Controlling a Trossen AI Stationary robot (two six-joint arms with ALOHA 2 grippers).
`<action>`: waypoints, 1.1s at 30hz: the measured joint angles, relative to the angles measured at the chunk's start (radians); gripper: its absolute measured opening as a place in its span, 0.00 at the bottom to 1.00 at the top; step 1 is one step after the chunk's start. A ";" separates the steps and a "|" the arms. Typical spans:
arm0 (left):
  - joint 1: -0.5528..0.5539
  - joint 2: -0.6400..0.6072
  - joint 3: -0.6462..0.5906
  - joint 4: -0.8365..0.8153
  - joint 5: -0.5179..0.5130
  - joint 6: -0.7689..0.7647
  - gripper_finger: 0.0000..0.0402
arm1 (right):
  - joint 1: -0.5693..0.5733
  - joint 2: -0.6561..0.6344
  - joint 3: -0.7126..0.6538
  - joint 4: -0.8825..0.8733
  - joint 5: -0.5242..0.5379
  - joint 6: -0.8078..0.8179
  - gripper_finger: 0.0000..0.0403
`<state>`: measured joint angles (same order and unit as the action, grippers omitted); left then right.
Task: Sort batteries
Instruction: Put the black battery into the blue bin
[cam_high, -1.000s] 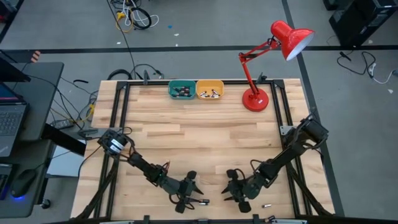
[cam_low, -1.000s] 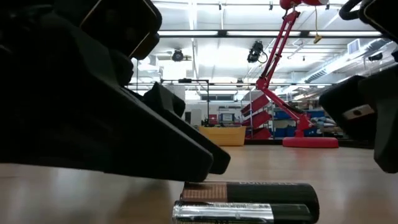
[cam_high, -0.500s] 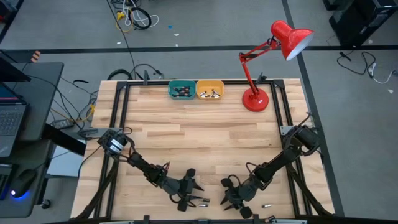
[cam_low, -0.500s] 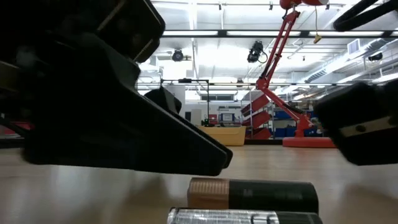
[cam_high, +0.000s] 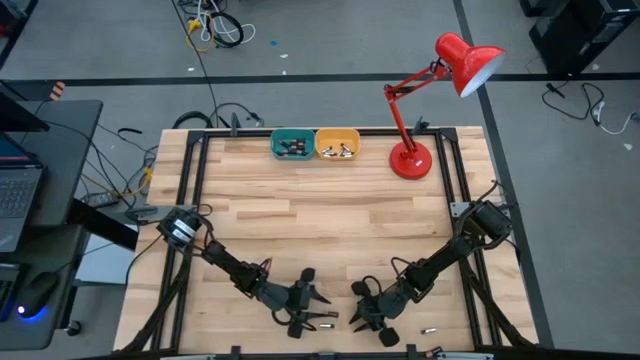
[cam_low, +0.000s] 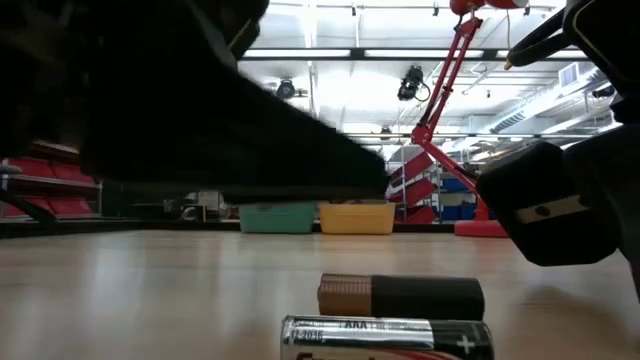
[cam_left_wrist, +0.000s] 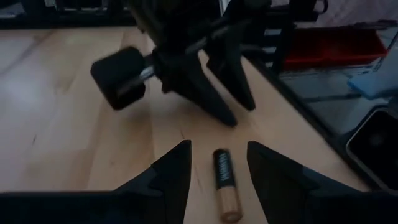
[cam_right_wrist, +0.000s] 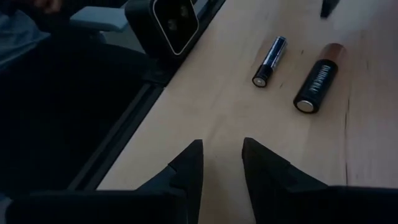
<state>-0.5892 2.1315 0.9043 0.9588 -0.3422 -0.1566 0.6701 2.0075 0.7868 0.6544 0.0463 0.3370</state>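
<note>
Low view, at table height: two batteries lie side by side near the front edge of the wooden table (cam_high: 330, 210), a thicker copper-topped battery (cam_low: 400, 297) just behind a slimmer silver battery (cam_low: 386, 337). Seen from above, both dark arms reach down close together at that front edge. The left gripper (cam_left_wrist: 217, 165) hangs with its fingers parted on either side of the copper-topped battery, not touching it. The right gripper (cam_right_wrist: 222, 163) holds nothing, its fingers a narrow gap apart, near the same pair. More batteries sit in the teal bin (cam_high: 292, 144) and yellow bin (cam_high: 337, 144) at the far edge, beside a red desk lamp (cam_high: 430, 95).
</note>
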 joint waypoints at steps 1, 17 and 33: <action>0.000 -0.002 0.000 0.002 0.001 0.000 0.43 | 0.000 0.000 0.000 0.000 0.000 0.000 0.25; 0.015 0.002 0.001 -0.157 -0.024 -0.030 0.43 | -0.005 0.000 0.000 -0.004 0.001 -0.007 0.25; 0.079 0.002 0.001 -0.179 -0.011 -0.047 0.20 | -0.013 0.000 -0.001 -0.006 0.002 -0.016 0.25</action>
<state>-0.5103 2.1338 0.9051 0.7800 -0.3536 -0.2031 0.6567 2.0071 0.7860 0.6486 0.0483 0.3210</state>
